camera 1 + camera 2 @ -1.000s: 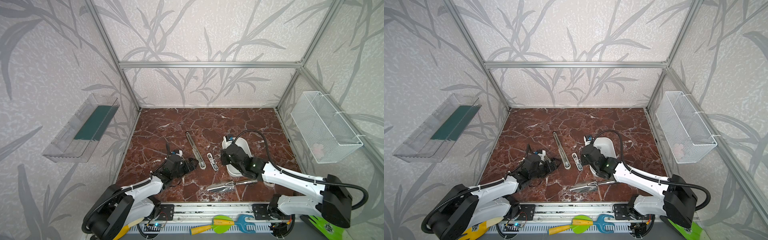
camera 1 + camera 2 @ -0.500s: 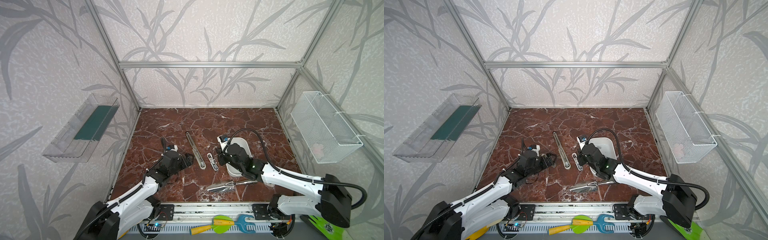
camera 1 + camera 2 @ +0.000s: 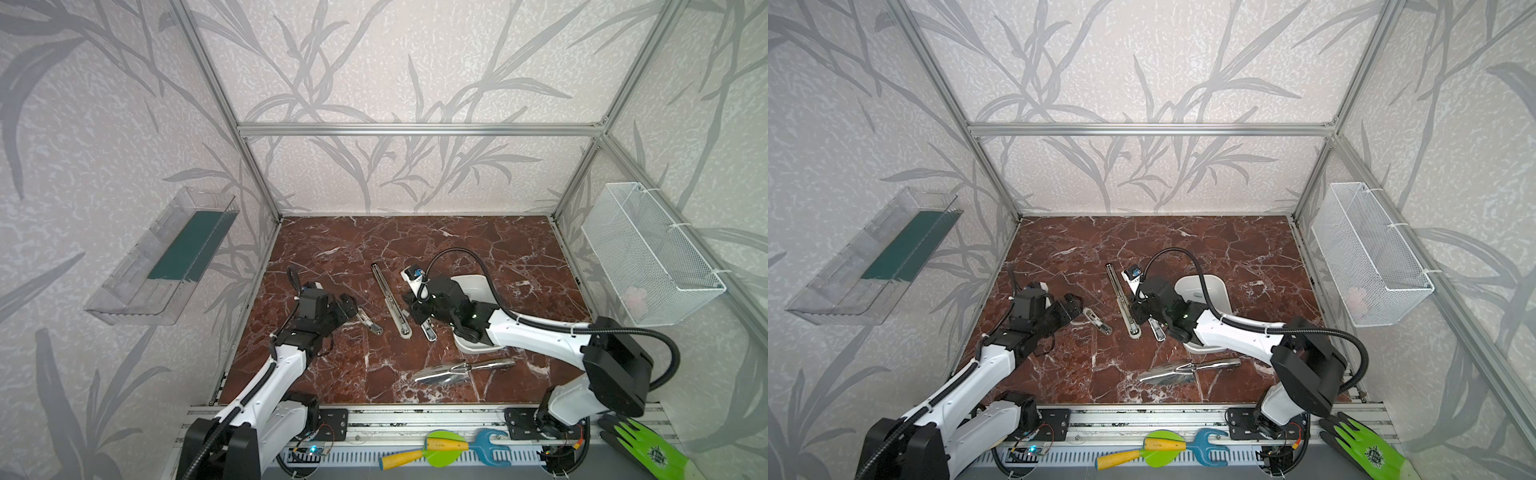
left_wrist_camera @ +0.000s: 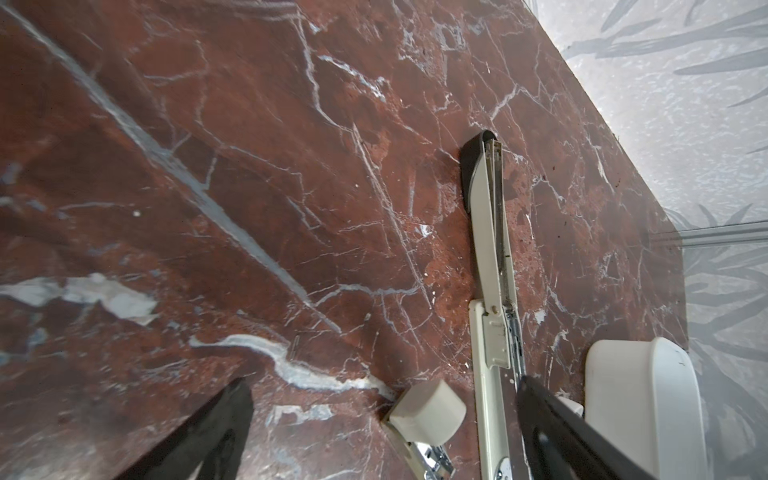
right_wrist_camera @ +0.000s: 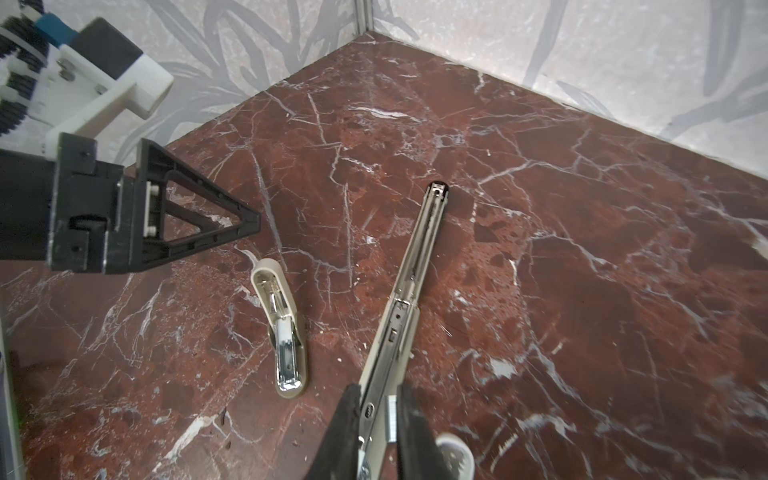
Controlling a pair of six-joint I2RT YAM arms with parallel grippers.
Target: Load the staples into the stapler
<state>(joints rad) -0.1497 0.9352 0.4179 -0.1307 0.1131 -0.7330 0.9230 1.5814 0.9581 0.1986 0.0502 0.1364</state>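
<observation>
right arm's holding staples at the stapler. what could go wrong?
1. The staples look off to the side of the stapler channel, pinched in the right gripper; letting go may spill them onto the marble.
2. The open left gripper stands clear of the stapler, so a push could slide it.

The long stapler [image 3: 390, 300] lies opened flat on the marble floor [image 3: 478, 245]. Just left of it I see a small grey part [image 3: 368, 322], then my left gripper [image 3: 350, 308]. My right gripper [image 3: 417, 313] sits close on its right, a white tray [image 3: 478, 286] beyond.
</observation>
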